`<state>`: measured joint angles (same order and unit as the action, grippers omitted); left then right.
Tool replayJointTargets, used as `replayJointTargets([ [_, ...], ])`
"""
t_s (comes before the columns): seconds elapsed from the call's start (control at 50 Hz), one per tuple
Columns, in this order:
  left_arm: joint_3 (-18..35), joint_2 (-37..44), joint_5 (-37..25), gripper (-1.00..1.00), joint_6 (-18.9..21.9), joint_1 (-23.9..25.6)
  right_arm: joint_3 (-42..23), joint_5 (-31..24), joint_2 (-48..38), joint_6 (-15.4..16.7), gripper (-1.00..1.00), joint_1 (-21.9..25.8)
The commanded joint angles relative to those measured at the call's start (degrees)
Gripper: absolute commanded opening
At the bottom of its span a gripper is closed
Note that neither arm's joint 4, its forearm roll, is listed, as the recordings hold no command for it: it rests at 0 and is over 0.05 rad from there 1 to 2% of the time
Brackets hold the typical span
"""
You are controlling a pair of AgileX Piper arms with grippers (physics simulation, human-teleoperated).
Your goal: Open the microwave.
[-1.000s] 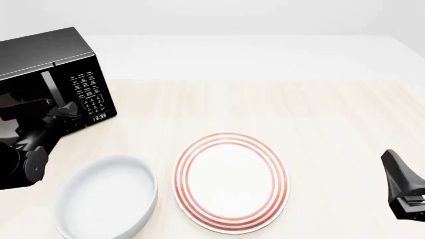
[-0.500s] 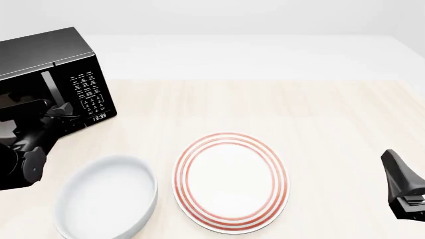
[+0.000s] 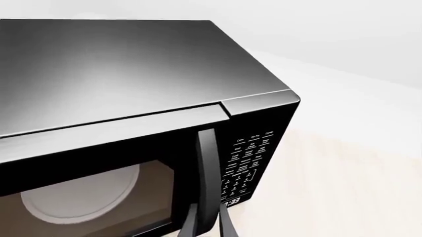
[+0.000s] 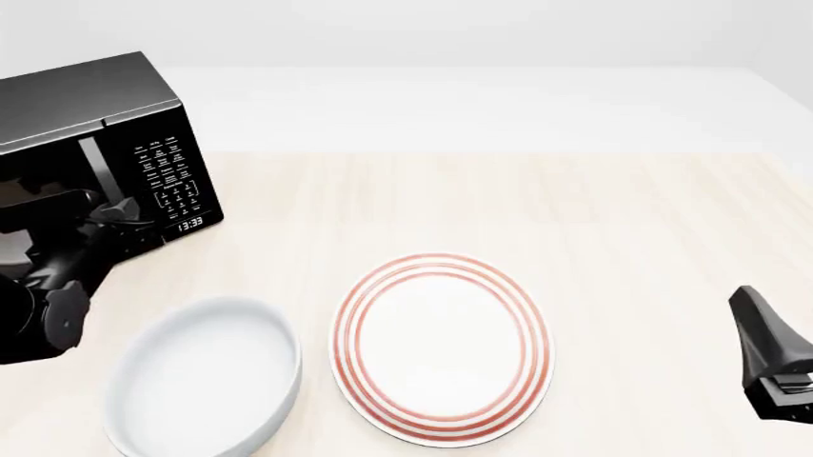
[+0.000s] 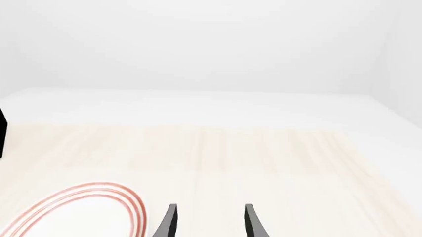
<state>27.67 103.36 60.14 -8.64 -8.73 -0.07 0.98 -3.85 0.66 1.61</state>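
Left wrist view: the microwave (image 3: 132, 123) fills the picture, its door shut flush with the body — no gap shows along the top seam — and the pale turntable (image 3: 79, 195) shows through the window. The left gripper (image 3: 204, 224) has its two fingertips closed narrow on either side of the lower end of the vertical bar handle (image 3: 206, 173), apparently clasping it; the keypad panel (image 3: 250, 163) lies just beyond at about 3 o'clock of the handle. Front view: the microwave sits at the far left of the table (image 4: 610, 219), at roughly 10 o'clock from the red-ringed plate (image 4: 443, 347), with the white bowl (image 4: 204, 376) at 9 o'clock of the plate; the left arm (image 4: 51, 276) reaches up against the door front, and the door looks closed here too. Right wrist view: the right gripper (image 5: 207, 222) hovers with fingers moderately parted, holding nothing, the plate's rim at its 9 o'clock, well apart from the microwave. So, by my reading, the reach and grasp are done — the pull that swings the door outward is all that is left.
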Motion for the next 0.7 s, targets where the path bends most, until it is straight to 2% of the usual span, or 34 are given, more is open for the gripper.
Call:
replayJointTargets([
  [0.02,-0.2,-1.1,-0.5,-1.0,-0.8,2.8,0.0,0.0,0.0,-0.1,1.0,0.1],
  [0.7,-4.5,-6.6,0.0,-1.0,-1.6,4.3,-0.1,-1.2,1.5,-0.1,1.0,0.3],
])
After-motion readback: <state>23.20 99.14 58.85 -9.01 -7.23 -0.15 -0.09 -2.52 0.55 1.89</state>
